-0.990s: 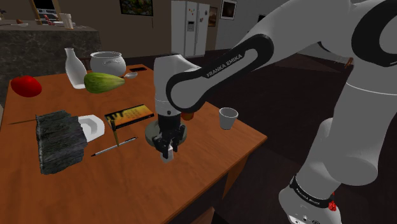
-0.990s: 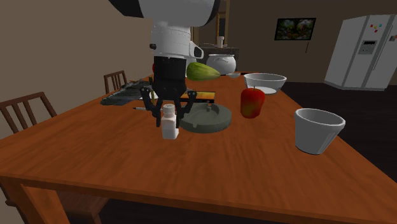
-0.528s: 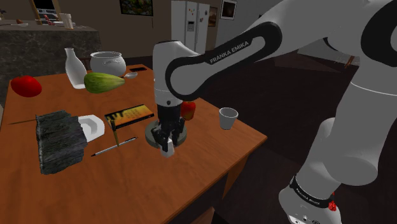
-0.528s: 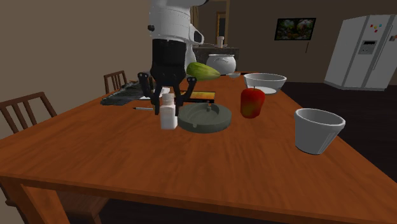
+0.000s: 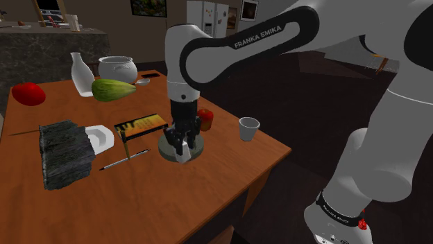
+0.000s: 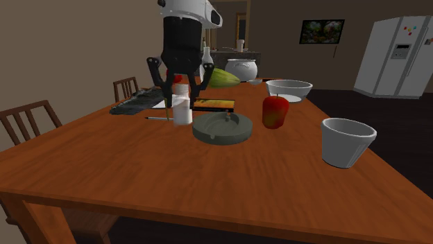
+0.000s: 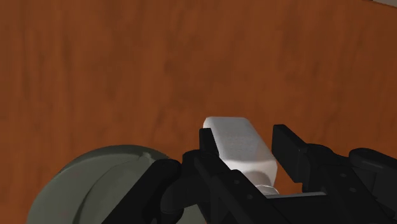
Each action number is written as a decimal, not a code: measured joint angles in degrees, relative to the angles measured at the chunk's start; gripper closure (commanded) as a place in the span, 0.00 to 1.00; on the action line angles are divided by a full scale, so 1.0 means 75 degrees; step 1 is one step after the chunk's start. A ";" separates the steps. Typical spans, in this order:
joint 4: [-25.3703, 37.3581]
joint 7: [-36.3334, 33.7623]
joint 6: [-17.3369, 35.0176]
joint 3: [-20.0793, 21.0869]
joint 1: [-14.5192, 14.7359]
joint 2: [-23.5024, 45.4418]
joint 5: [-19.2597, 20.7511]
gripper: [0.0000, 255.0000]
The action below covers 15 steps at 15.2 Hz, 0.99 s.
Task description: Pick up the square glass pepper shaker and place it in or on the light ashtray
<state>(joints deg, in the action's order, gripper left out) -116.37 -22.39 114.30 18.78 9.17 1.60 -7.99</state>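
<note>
A white robot arm point(image 5: 236, 48) held a small white pepper shaker point(image 6: 182, 109) above a brown desk point(image 6: 208, 180), just beside a round grey-green ashtray point(image 6: 222, 129).
The black end effector point(image 6: 180, 89) was clamped on the shaker's upper part, and the shaker hung upright below it, seemingly clear of the desk. The ashtray lay just to the second exterior view's right of the shaker and lower. The shaker's cap showed between the fingers point(image 7: 207, 145), and whether its base had reached the rim was hard to tell.
</note>
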 measured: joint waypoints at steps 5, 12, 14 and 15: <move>0.0327 0.0057 -0.0419 -0.0052 -0.0056 -0.0084 0.0001 1.00; 0.1515 0.0870 -0.0947 -0.0528 -0.0553 0.0714 0.0299 1.00; 0.2003 0.1083 -0.1138 -0.0652 -0.0686 0.1049 0.0396 1.00; 0.2418 0.1216 -0.1277 -0.0729 -0.0763 0.1344 0.0471 1.00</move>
<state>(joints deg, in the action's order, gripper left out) -98.23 -13.27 104.72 13.32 3.45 11.68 -4.45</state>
